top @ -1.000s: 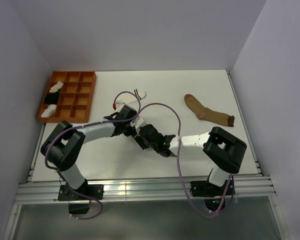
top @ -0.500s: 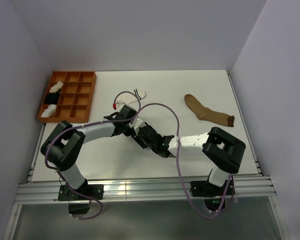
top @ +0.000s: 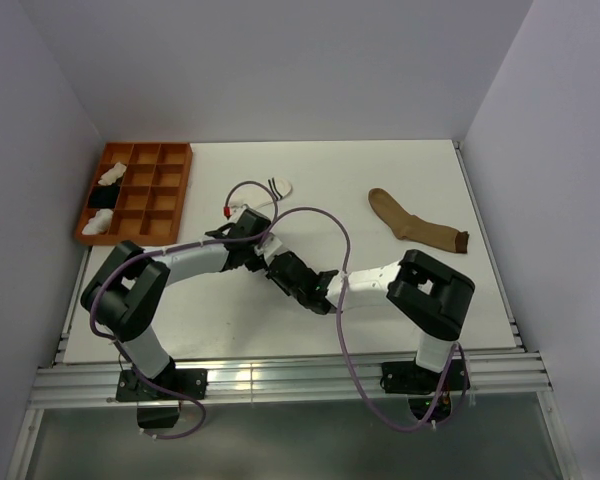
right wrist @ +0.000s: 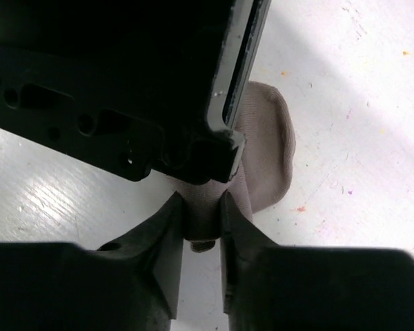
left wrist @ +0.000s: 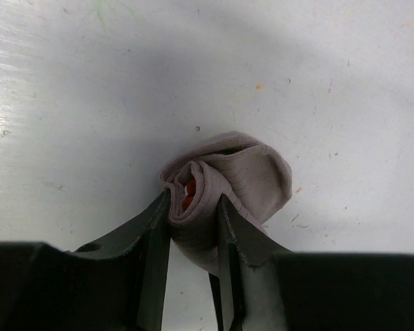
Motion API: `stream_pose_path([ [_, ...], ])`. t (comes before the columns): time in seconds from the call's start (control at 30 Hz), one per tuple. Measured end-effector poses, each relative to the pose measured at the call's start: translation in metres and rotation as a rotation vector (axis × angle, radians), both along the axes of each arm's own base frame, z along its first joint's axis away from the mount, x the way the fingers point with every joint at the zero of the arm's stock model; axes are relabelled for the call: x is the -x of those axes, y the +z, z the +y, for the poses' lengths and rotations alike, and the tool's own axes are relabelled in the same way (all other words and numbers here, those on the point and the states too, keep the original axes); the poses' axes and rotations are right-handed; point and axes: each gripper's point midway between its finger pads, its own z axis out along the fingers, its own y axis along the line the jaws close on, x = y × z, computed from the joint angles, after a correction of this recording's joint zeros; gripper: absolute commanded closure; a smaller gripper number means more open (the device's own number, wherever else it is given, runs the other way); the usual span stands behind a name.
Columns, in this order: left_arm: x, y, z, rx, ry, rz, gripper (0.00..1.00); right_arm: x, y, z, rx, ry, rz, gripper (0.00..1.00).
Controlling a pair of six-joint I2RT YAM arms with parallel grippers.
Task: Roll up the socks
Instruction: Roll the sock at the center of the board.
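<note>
Both pincers pinch the rolled grey sock (left wrist: 257, 178) at the middle of the table (top: 380, 165).
From above, the left gripper (top: 263, 259) and right gripper (top: 284, 270) meet tip to tip and hide the sock between them; the tan-brown sock (top: 415, 226) lies well apart to the right. The left wrist view shows narrow jaws squeezing the roll's open end, with the bundle bulging beyond the fingertips. The right wrist view shows narrow jaws nipping the sock's near fold, just under the left gripper's black body.
</note>
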Motion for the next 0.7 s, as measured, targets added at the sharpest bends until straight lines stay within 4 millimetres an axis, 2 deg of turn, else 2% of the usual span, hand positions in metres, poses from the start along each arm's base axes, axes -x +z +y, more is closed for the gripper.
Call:
stream_pose_path([
  [0.03, -0.001, 0.000, 0.001, 0.000, 0.003, 0.000, 0.66, -0.001, 0.000, 0.000, -0.001, -0.005, 0.001, 0.90],
  [0.1, -0.002, 0.000, 0.002, 0.000, 0.006, -0.002, 0.63, -0.002, 0.000, 0.001, -0.005, -0.019, 0.001, 1.00],
  [0.37, -0.002, 0.000, 0.009, -0.032, 0.022, -0.010, 0.28, -0.006, 0.000, 0.000, -0.088, 0.010, 0.117, 1.00],
  [0.47, -0.001, 0.007, 0.013, -0.037, 0.032, -0.023, 0.23, -0.010, 0.002, -0.002, -0.154, 0.017, 0.211, 1.00],
  [0.7, 0.002, 0.023, 0.035, -0.030, 0.083, -0.045, 0.20, -0.018, 0.005, -0.002, -0.287, 0.009, 0.431, 1.00],
])
